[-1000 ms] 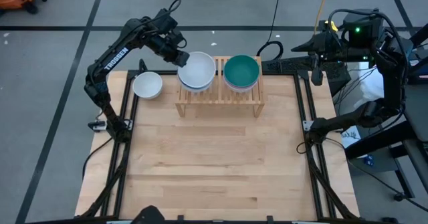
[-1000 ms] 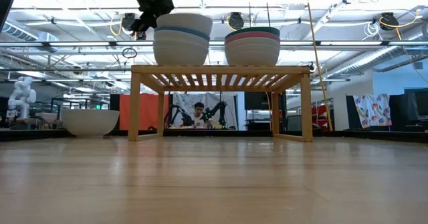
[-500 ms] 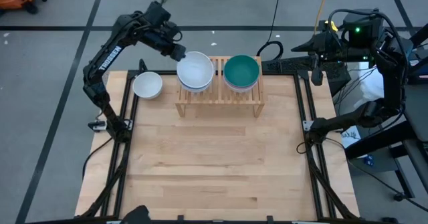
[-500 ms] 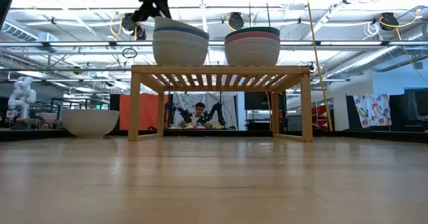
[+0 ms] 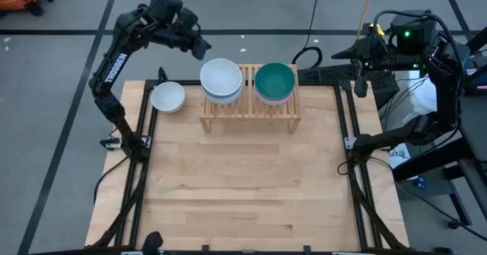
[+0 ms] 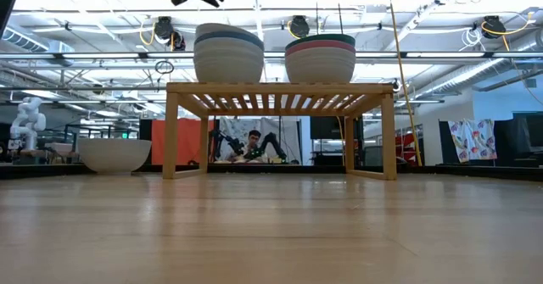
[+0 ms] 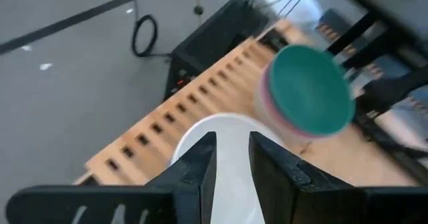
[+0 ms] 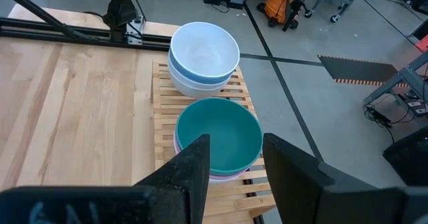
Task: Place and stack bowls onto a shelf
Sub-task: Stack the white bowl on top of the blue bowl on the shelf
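Observation:
The light-wood shelf (image 5: pixel 251 112) stands at the table's far side with two stacks of bowls on its slatted top. The left stack (image 5: pixel 221 80) has a white bowl on top and a blue one under it. On the right stack (image 5: pixel 275 82) a dark green bowl sits over a pink one. One white bowl (image 5: pixel 167 97) rests on the table left of the shelf. My left gripper (image 5: pixel 202 48) hangs open in the air, above and to the far left of the left stack (image 6: pixel 227 55). My right gripper (image 8: pixel 234 164) is open, parked beyond the table's right edge.
The shelf's legs (image 6: pixel 172 131) leave a gap under its top. The near half of the wooden tabletop (image 5: pixel 243 186) lies in front of the shelf. Black frame rails (image 5: pixel 144 125) run along the table's sides. A person sits in the room behind the table.
My left gripper has let go of the top white bowl's far-left rim and moved up and toward the far left, away from the stack. The bowl, first raised and tilted, has dropped into the left stack but still sits tilted, its left side higher.

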Robot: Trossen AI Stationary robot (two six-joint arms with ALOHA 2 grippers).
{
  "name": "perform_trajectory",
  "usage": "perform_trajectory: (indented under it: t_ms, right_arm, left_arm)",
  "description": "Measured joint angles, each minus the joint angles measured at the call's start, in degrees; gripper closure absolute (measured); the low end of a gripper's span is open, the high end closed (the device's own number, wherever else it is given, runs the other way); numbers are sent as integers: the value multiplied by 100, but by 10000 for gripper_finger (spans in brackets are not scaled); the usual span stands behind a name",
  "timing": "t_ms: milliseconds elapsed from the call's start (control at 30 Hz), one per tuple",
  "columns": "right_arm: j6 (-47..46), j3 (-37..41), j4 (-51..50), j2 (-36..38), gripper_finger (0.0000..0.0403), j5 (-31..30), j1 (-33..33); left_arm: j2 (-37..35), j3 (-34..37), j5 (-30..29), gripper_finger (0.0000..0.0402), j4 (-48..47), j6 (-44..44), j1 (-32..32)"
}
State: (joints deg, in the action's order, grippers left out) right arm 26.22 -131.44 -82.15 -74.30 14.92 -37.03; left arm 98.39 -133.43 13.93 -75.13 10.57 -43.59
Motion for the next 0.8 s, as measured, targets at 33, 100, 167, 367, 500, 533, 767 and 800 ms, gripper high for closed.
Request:
perform_trajectory:
  t_ms: [33, 100, 167, 367, 500, 533, 767, 800]
  right_arm:
    - [0, 0, 0, 0, 269, 0, -1]
    - [0, 0, 0, 0, 269, 0, 0]
    - [0, 0, 1, 0, 269, 0, 0]
    - [0, 0, 2, 0, 269, 0, 1]
    - [0, 0, 0, 0, 269, 0, 1]
    - [-2, 0, 2, 2, 269, 0, 1]
    - [0, 0, 2, 2, 269, 0, 0]
    - [0, 0, 2, 2, 269, 0, 1]
  left_arm:
    - [2, 2, -87, 309, -83, -96, 24]
    - [2, 2, -242, 309, -226, -173, 74]
    - [2, 2, -332, 311, -303, -169, 129]
    - [2, 2, -611, 383, -755, -179, 300]
    - [2, 2, -653, 395, -809, -165, 403]
    - [2, 2, -659, 396, -816, -165, 427]
    - [2, 150, -1042, 399, -1049, -214, 725]
    - [3, 208, -1055, 399, -1061, -258, 758]
